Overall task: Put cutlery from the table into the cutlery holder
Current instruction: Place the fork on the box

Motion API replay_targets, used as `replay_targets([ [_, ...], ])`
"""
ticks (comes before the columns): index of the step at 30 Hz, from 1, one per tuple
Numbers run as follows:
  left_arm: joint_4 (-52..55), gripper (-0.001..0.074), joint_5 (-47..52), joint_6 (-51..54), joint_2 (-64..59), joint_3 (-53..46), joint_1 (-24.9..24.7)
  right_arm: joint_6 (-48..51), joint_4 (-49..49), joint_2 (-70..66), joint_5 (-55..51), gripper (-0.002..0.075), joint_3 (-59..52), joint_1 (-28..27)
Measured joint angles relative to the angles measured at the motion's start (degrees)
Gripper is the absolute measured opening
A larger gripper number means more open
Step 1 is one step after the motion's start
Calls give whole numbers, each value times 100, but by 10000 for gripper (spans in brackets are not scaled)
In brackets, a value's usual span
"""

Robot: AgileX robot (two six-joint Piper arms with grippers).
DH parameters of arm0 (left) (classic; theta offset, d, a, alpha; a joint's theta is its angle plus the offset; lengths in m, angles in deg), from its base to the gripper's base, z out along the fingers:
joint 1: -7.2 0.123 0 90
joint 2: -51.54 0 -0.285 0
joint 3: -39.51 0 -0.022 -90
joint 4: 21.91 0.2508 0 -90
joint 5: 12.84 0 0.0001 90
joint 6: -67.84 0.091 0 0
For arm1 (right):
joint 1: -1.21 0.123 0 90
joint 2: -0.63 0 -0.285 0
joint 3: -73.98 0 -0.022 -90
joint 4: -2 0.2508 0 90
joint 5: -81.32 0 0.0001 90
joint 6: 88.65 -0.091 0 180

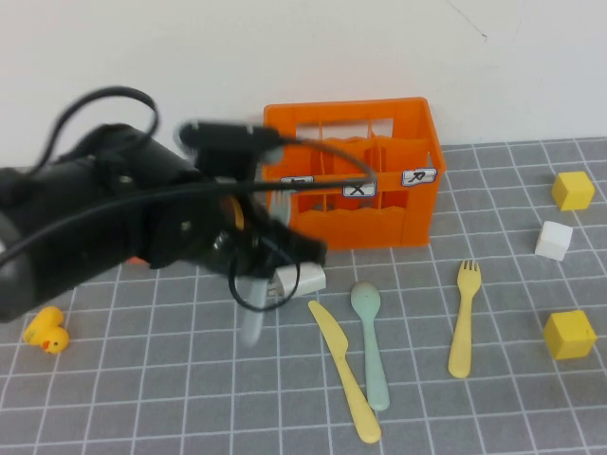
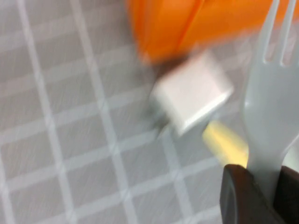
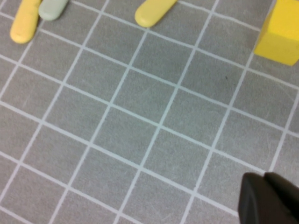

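My left gripper [image 1: 254, 270] is shut on the grey fork [image 1: 253, 318] and holds it upright, tines up, above the table [image 1: 171, 379] in front of the left part of the orange cutlery holder [image 1: 379, 171]. In the left wrist view the fork [image 2: 275, 102] stands between the dark fingers [image 2: 240, 196], with the holder [image 2: 205, 23] beyond. The yellow knife [image 1: 343, 372], pale green spoon [image 1: 370, 341] and yellow fork [image 1: 464, 318] lie on the tiles in front of the holder. My right gripper [image 3: 268, 196] is shut and empty above bare tiles; it does not show in the high view.
A small white plug [image 1: 302, 280] lies beside the held fork. Two yellow cubes [image 1: 573, 190] [image 1: 569, 334] and a white cube [image 1: 554, 240] sit at the right. A yellow rubber duck [image 1: 47, 332] sits at the left. A wall rises behind the holder.
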Motion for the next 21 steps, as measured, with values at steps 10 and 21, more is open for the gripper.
replay_targets([
  [10,0,96,-2927,-10,427,0,0,86,97,0,22,-3,-4,0],
  [21,21,96,-5095,800,20,0,0,111,231,0,55,-3,-4,0],
])
